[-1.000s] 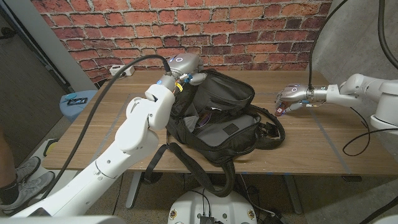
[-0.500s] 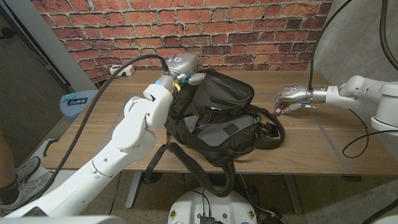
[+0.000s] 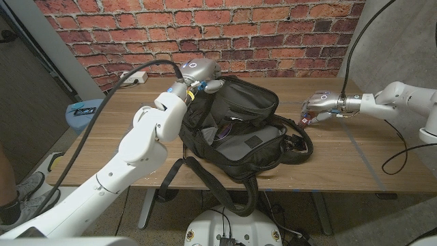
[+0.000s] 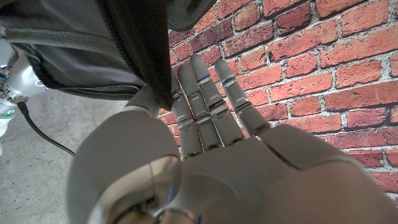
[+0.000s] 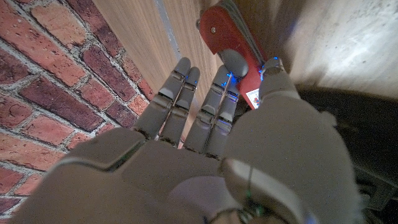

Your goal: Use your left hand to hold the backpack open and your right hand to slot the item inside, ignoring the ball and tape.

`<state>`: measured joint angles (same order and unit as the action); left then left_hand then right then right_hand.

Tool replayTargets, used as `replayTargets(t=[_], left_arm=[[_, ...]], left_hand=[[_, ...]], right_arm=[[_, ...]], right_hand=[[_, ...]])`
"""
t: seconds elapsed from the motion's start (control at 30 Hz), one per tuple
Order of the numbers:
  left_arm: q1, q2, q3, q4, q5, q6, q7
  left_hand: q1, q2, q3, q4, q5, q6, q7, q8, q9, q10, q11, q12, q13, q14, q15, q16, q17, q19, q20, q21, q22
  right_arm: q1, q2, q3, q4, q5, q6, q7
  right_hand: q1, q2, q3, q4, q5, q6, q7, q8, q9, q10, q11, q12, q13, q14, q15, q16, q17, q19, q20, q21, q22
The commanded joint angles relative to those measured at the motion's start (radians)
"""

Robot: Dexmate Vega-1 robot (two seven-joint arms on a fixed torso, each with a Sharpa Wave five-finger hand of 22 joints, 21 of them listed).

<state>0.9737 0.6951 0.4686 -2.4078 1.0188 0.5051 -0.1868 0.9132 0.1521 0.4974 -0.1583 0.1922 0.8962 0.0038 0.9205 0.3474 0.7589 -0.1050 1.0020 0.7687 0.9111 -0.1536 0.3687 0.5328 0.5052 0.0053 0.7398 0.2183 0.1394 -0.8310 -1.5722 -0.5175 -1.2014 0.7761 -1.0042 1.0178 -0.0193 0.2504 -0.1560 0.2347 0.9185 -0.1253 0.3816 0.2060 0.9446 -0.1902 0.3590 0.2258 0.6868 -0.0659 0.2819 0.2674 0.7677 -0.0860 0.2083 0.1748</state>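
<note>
Straps (image 3: 232, 179) of the black backpack (image 3: 242, 126) hang over the near table (image 3: 348, 171) edge, and its main compartment lies unzipped, mouth facing up. The opening part looks done: the left hand (image 3: 196, 72), at the far rim of the bag, pinches the black fabric edge (image 4: 149, 56) between the thumb and the other fingers, which are straight and close together. The inserting part is not done. The red item (image 5: 229, 38), a flat folding tool by its look, is beside the backpack on the right, pinched by the right hand (image 3: 318, 106) between thumb and fingertips. This arm is stretched level from the right side, low over the table.
</note>
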Motion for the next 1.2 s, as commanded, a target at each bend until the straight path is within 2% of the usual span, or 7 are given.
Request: replayTargets(t=[0.03,0.27,0.63,0.93,1.2], left_arm=[[0.008,0.034,-0.031,0.008,-0.077,-0.022,0.047],[0.010,0.063,-0.052,0.019,-0.131,-0.047,0.079],[0.028,0.116,-0.100,0.033,-0.225,-0.095,0.143],[0.044,0.155,-0.140,0.052,-0.299,-0.142,0.197],[0.042,0.181,-0.158,0.077,-0.344,-0.177,0.233]], left_hand=[[0.006,0.001,0.008,0.002,0.003,-0.004,-0.002,0.004,0.002,-0.004,-0.003,0.006,0.005,0.011,-0.003,-0.003,0.002,-0.004,-0.001,0.005,-0.001],[0.007,0.002,0.008,0.002,0.003,-0.007,-0.002,0.008,0.006,-0.005,-0.003,0.006,0.003,0.009,-0.002,-0.004,0.004,-0.006,-0.001,0.010,-0.002],[0.007,0.002,0.007,0.002,0.002,-0.006,-0.002,0.009,0.002,-0.006,-0.003,0.007,0.004,0.011,-0.001,-0.004,0.006,-0.008,-0.002,0.016,-0.003],[0.008,0.002,0.007,0.001,0.002,-0.008,-0.002,0.011,0.004,-0.004,-0.001,0.008,0.002,0.010,-0.001,-0.005,0.009,-0.011,-0.002,0.021,-0.004],[0.008,0.002,0.007,0.002,0.002,-0.007,-0.002,0.013,0.001,-0.006,-0.004,0.009,0.003,0.011,-0.002,-0.008,0.007,-0.012,-0.002,0.026,-0.005]], right_arm=[[-0.067,-0.128,0.170,-0.223,0.051,0.016,0.157],[-0.173,-0.205,0.332,-0.368,0.126,0.014,0.292],[-0.385,-0.303,0.599,-0.598,0.276,-0.022,0.508],[-0.554,-0.353,0.787,-0.754,0.388,-0.082,0.633],[-0.673,-0.377,0.914,-0.847,0.453,-0.128,0.686]], right_hand=[[0.056,0.038,-0.010,0.001,-0.007,0.097,-0.076,0.022,0.014,0.011,-0.001,0.001,0.003,0.010,-0.171,0.005,0.005,0.011,-0.103,0.005,0.002],[0.061,0.041,-0.014,0.003,-0.010,0.096,-0.077,0.022,0.014,0.016,-0.002,0.001,0.004,0.015,-0.171,0.003,0.008,0.012,-0.103,0.004,0.002],[0.068,0.042,-0.022,0.005,-0.013,0.101,-0.076,0.023,0.015,0.018,-0.002,-0.003,0.005,0.018,-0.171,-0.003,0.011,0.012,-0.104,0.002,0.002],[0.076,0.046,-0.027,0.006,-0.016,0.096,-0.076,0.021,0.015,0.016,-0.004,-0.008,0.006,0.020,-0.171,-0.008,0.013,0.010,-0.104,0.001,0.003],[0.079,0.047,-0.032,0.006,-0.018,0.095,-0.076,0.020,0.015,0.018,-0.003,-0.010,0.007,0.022,-0.171,-0.011,0.015,0.010,-0.104,0.000,0.002]])
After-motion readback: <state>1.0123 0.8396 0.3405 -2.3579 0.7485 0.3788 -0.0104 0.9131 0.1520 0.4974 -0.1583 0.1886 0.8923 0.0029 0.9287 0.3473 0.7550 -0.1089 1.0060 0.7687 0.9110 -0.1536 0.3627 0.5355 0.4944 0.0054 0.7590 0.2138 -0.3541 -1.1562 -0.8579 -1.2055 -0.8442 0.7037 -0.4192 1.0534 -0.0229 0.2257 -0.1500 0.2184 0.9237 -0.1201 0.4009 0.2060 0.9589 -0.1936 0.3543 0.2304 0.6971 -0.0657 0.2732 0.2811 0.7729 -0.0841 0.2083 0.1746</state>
